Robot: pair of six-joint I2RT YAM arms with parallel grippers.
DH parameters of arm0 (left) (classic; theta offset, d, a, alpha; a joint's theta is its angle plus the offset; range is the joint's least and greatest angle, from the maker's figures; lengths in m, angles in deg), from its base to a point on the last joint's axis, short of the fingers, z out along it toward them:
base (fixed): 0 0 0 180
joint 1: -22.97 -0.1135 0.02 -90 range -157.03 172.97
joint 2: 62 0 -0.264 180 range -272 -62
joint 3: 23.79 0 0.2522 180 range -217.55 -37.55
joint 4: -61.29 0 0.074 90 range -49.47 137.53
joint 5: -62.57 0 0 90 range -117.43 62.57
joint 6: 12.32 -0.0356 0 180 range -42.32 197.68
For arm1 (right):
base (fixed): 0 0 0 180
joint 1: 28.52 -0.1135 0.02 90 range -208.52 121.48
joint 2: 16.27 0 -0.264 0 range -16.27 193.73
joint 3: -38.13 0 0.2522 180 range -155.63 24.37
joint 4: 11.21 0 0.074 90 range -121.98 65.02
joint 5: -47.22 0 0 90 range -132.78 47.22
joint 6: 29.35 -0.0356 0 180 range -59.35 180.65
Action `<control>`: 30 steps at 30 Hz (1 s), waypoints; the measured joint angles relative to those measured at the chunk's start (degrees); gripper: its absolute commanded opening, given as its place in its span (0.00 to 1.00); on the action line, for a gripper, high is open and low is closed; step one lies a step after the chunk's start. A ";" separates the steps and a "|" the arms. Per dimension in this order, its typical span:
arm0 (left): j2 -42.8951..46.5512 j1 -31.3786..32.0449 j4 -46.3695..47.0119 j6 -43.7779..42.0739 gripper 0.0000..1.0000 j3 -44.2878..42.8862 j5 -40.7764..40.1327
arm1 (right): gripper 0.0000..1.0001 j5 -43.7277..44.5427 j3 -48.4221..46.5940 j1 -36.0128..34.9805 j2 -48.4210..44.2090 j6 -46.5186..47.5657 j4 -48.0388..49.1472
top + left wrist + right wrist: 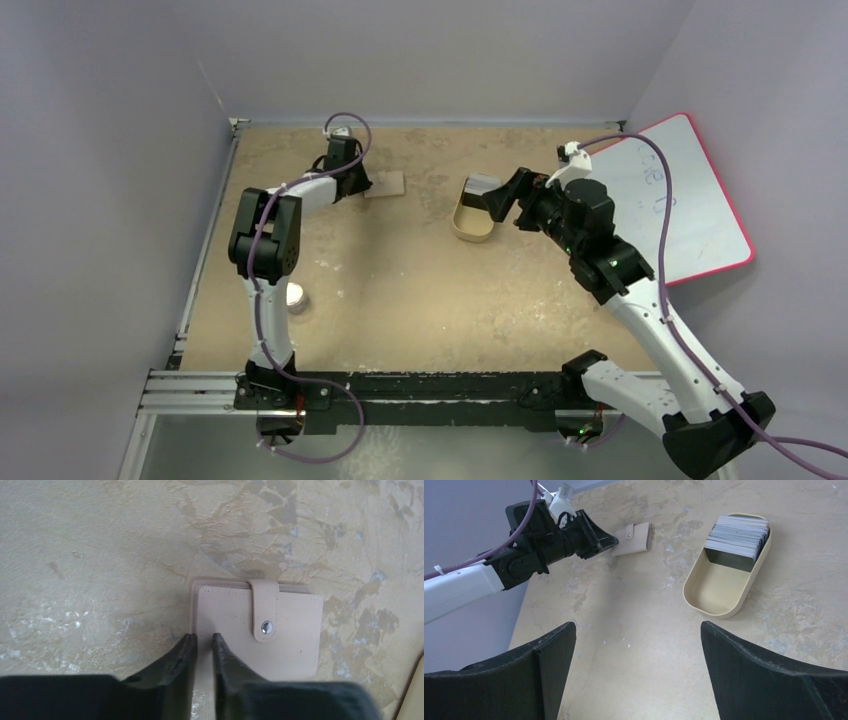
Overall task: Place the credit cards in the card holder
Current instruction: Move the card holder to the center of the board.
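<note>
Credit cards [738, 532] stand stacked in the tray [719, 607], none moved yet. Right gripper [636, 630] hangs wide open near that tray. Card holder [260, 625] lies snapped shut at far left; left gripper [203, 639] has its jaws nearly together at the holder's edge, though I cannot tell whether they grip.

In tray [719, 587], credit cards [738, 536]; card holder [636, 537] to its left

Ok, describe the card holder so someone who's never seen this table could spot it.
On the sandy table, look far left, just ahead of the left gripper. The card holder lies flat there, a small closed tan wallet. Its strap with a silver snap sets it apart from the oval tray of stacked cards to its right.
</note>
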 measured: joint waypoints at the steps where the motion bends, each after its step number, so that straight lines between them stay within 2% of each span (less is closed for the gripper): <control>1: 0.00 0.02 0.09 0.04 0.01 0.00 0.44 | 0.95 0.02 0.00 0.00 0.07 -0.15 -0.04; 8: 0.00 -0.02 -4.63 0.44 0.00 -3.10 3.15 | 0.94 0.31 0.48 -0.02 0.04 -0.57 -0.44; 17: 0.74 -0.02 -11.41 3.54 0.00 -3.52 16.02 | 0.93 2.29 6.29 -0.02 -0.22 -1.27 -0.92; 22: 6.80 0.48 -17.38 3.26 0.00 1.42 19.89 | 0.91 1.55 6.86 0.00 0.26 0.13 -0.48; 30: 19.23 2.47 -26.34 -1.73 0.00 8.72 28.48 | 0.87 -2.97 7.48 0.00 4.46 2.71 0.96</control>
